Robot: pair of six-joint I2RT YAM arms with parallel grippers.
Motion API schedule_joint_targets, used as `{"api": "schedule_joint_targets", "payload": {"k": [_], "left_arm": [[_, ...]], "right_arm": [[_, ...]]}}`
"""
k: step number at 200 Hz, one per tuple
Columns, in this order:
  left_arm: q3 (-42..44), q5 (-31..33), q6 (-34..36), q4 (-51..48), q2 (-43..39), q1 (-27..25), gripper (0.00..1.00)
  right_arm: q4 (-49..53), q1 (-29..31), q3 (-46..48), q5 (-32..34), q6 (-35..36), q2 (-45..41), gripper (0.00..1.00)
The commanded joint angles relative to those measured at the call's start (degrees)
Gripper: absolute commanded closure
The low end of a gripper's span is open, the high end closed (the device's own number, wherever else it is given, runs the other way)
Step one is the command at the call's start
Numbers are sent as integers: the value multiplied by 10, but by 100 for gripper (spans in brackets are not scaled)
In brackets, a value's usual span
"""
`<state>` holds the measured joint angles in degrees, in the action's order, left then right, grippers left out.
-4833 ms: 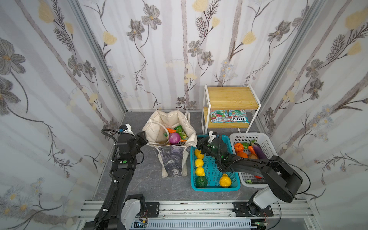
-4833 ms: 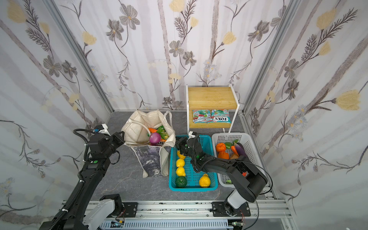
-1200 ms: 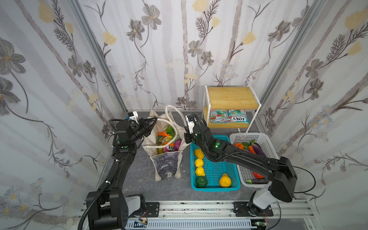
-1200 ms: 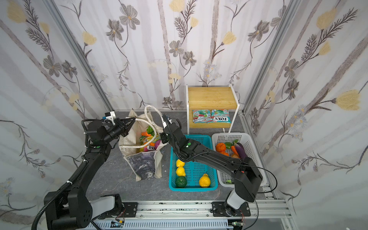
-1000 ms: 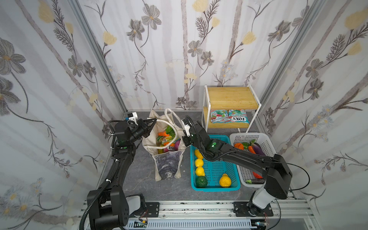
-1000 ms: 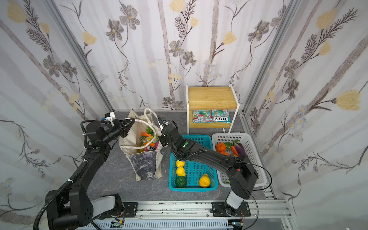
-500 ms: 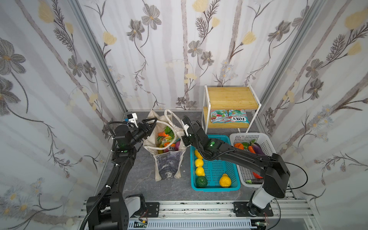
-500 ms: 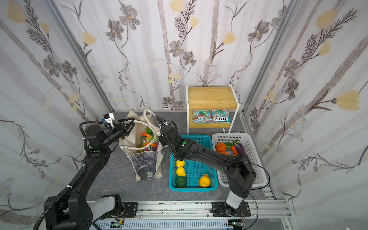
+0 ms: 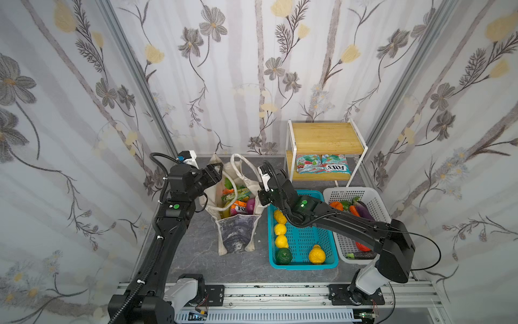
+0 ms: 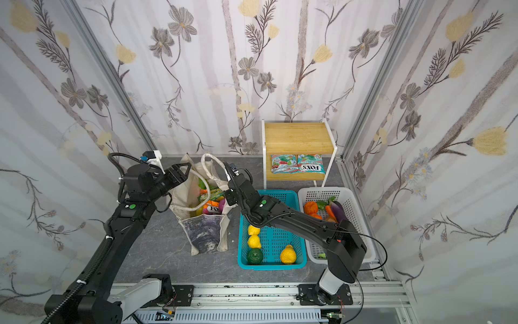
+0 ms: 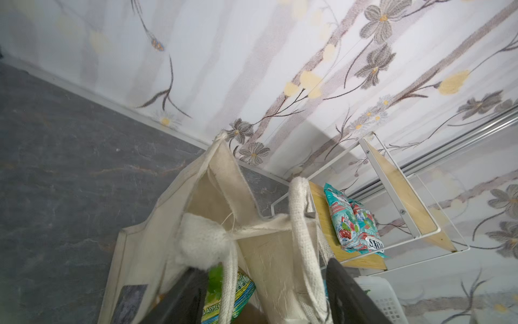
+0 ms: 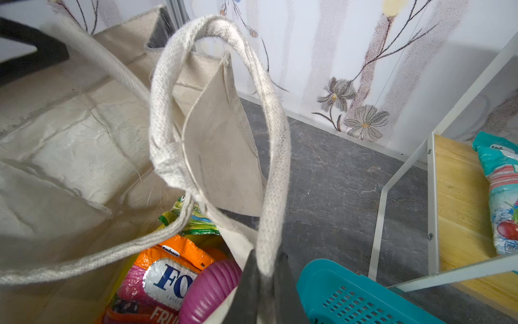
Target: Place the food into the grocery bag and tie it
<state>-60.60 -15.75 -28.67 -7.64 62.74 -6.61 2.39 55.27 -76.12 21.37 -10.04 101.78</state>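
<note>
The cream grocery bag [image 9: 238, 235] [image 10: 201, 232] stands upright on the grey floor with its mouth open. Inside lies food: a FOX'S packet [image 12: 165, 280], a purple onion [image 12: 207, 291] and a green packet [image 11: 235, 289]. My right gripper [image 12: 265, 277] [image 9: 260, 196] is shut on one strap handle [image 12: 272, 140] at the bag's right rim, and the strap loops up from it. At the left rim my left gripper [image 11: 266, 297] [image 9: 220, 174] stands open, its fingers [image 11: 185, 294] wide apart with the other strap loose by them.
A teal basket [image 9: 302, 238] with lemons and a green fruit sits right of the bag. A white basket [image 9: 372, 202] of vegetables is beyond it. A wooden shelf [image 9: 325, 137] at the back holds FOX'S packets [image 9: 322, 167]. Walls close in on three sides.
My left gripper has opened and let go of the strap it was pinching. The right gripper still holds its strap and has sunk slightly toward the bag's rim.
</note>
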Motion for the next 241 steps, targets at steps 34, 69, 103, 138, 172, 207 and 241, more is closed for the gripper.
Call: {"api": "schedule_joint_targets", "payload": {"k": [34, 69, 103, 138, 172, 207, 241], "left_arm": [[-100, 187, 159, -220, 60, -108, 32], [-86, 211, 131, -212, 83, -132, 28], [-45, 262, 89, -176, 91, -139, 26], [39, 191, 22, -41, 85, -135, 22], [91, 154, -33, 84, 115, -135, 17], [138, 148, -45, 212, 144, -134, 30], [131, 114, -47, 231, 109, -126, 82]], "right_arm": [[4, 1, 1, 11, -20, -6, 100], [-4, 0, 2, -4, -29, -3, 100], [-16, 0, 11, -17, -39, -8, 100], [-26, 1, 22, -24, -44, -11, 100], [-39, 1, 37, -32, -50, -19, 100], [-51, 1, 55, -37, -54, -31, 100], [-47, -3, 64, -16, -59, -34, 100]]}}
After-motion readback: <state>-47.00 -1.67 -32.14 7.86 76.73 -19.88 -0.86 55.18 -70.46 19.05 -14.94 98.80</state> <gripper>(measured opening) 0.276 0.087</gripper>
